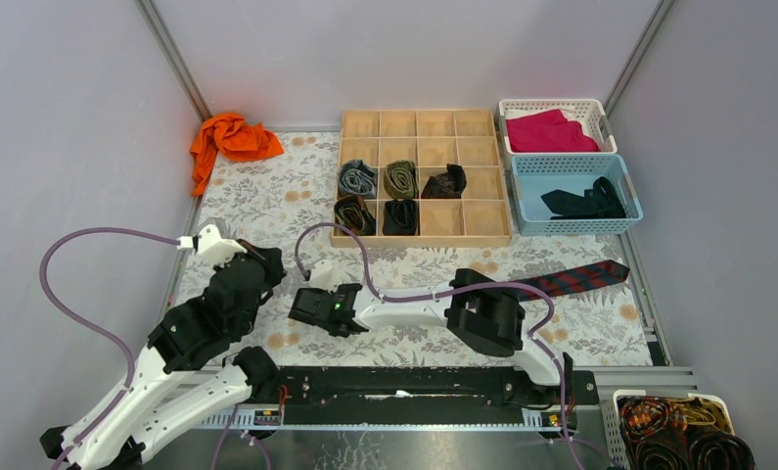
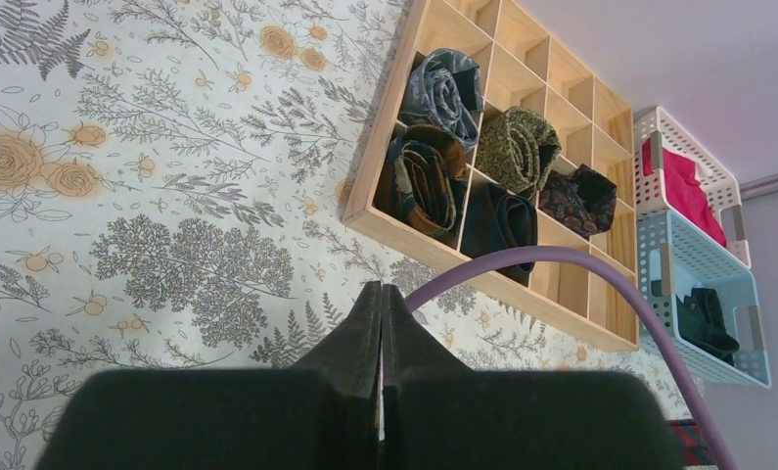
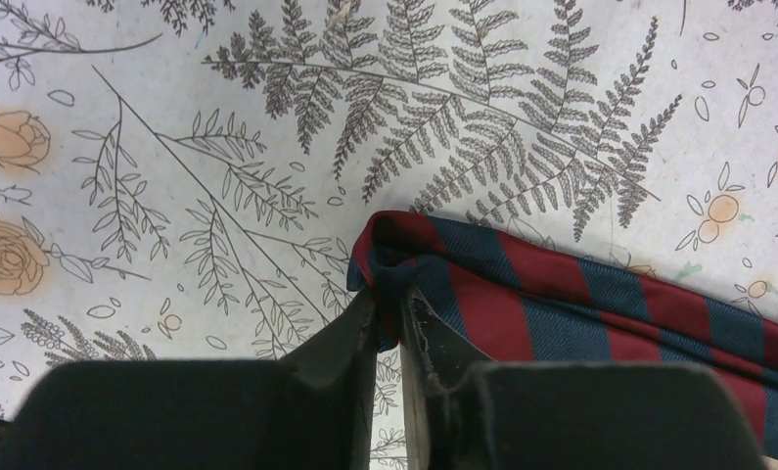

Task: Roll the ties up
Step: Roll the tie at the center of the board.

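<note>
- While the right gripper [image 3: 385,305] nips the end of the striped tie [image 3: 571,304], its fingers stand narrow, with a small fold of the red and navy cloth caught between them.
- From that fold, the tie runs off to the right of the fingers and lies flat on the flowery table cover [image 3: 169,147].
- The left gripper [image 2: 382,299] has its fingers pressed tight together and holds nothing.
- Far ahead of the left fingers sits the wooden tray [image 2: 385,220], with five rolled ties [image 2: 441,93] tucked in its little boxes.
- The striped tie looks soft, thin and light, so it will likely flop and bend wherever it is not held.
- Its cloth looks smooth, so it may slip out if the fingers pinch only a tiny bit of it.
- The best place to hold seems to be right at the end, across the whole width, just where the right fingers are now.
- A roll started there would need to stay snug, or the soft cloth could spring loose.
- Only the tip is folded so far, and the long part beside the fingers is not yet rolled.
</note>
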You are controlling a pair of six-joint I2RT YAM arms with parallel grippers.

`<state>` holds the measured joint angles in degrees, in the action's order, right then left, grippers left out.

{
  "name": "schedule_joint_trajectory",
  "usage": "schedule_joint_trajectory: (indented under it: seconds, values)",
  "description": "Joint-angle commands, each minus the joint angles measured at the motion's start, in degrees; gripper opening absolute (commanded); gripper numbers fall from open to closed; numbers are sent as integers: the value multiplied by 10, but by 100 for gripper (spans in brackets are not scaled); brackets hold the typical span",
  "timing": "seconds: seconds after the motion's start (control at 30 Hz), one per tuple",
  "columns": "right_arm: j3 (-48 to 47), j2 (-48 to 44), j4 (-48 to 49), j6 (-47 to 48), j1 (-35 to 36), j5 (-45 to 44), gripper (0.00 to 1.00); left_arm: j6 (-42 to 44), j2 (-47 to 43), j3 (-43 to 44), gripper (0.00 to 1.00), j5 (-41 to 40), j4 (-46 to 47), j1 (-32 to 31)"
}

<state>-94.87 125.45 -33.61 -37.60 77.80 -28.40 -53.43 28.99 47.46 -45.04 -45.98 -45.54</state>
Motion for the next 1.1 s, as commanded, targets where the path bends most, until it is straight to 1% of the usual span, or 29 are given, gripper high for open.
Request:
schedule_joint_trajectory:
  seconds: [0.0,0.13,0.2,0.3,0.43,0.6,0.77,0.9,1.07]
  values:
    - [3,-9,22,1,-12,-14,16,5,1,-11,0,-10,-5,0]
    - [42,-48,88,45,-12,-14,14,3,6,-13,0,-15,-3,0]
    - [66,-75,132,70,-11,0,14,0,11,-13,0,-17,-5,0]
    - [108,-118,190,101,-18,44,13,-4,28,-12,0,-18,-3,0]
    - [186,-179,272,95,-67,162,9,0,61,-12,0,-8,19,0]
    - [328,-238,444,63,-142,345,5,16,102,-19,0,15,72,0]
    - [413,-261,541,30,-200,461,5,35,158,-25,0,46,136,0]
    - [467,-270,586,9,-234,494,5,50,218,-27,0,80,191,0]
    - [528,-303,608,3,-262,503,5,62,291,-27,0,112,253,0]
